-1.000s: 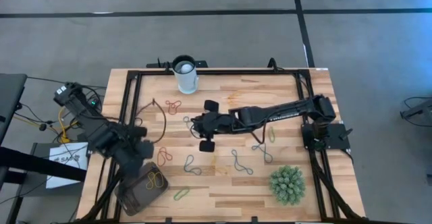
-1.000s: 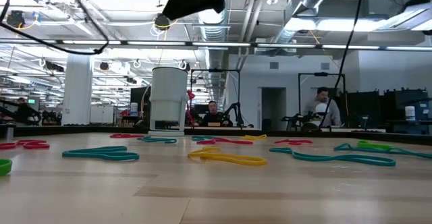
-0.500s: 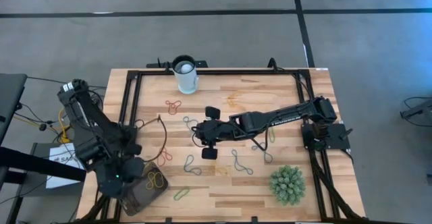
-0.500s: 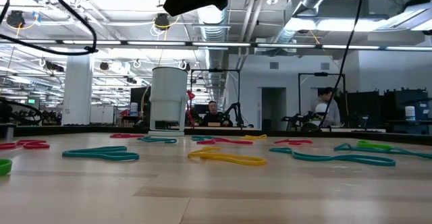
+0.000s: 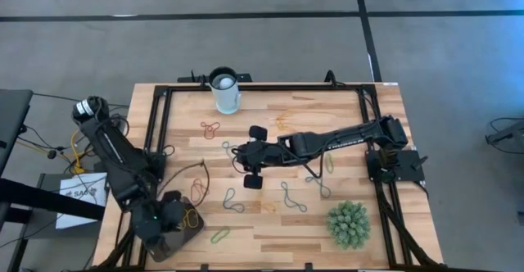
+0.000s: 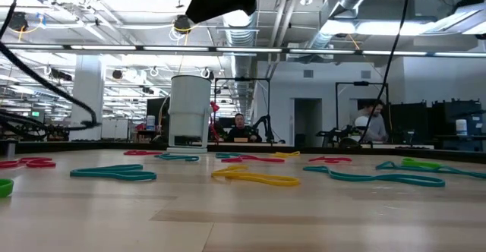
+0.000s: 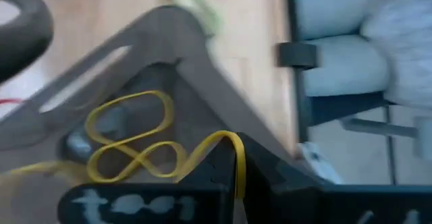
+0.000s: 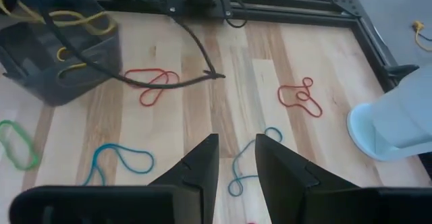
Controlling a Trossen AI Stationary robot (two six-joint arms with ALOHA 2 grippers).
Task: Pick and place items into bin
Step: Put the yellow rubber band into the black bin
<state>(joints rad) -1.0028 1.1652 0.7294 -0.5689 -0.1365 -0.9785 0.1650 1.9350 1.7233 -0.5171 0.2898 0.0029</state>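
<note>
Task is early on. The bin [image 5: 174, 229] sits at the counter's [image 5: 270, 227] near-left corner and has at least one yellow band [image 7: 128, 137] lying in it. Most items are not yet binned, spread over the counter away from the bin: red band [image 5: 210, 128] and a teal one [image 5: 228, 147] toward the white cup [image 5: 225, 91], a red band [image 5: 199, 188] and green band [image 5: 219, 236] just beside the bin, grey-teal bands [image 5: 232, 200] [image 5: 292, 197] mid-counter, more under the right arm, approx a dozen left.

Left hand [image 7: 229, 177] hangs right over the bin, clenched shut on a yellow strand [image 7: 233, 153] that loops up from the bin's inside; not yet let go. Judged: drop-off step.

Right hand [image 8: 236, 160] hovers mid-counter, well apart from the bin, fingers [image 8: 199, 163] parted w/ nothing between them, teal band [image 8: 253, 158] below.
</note>
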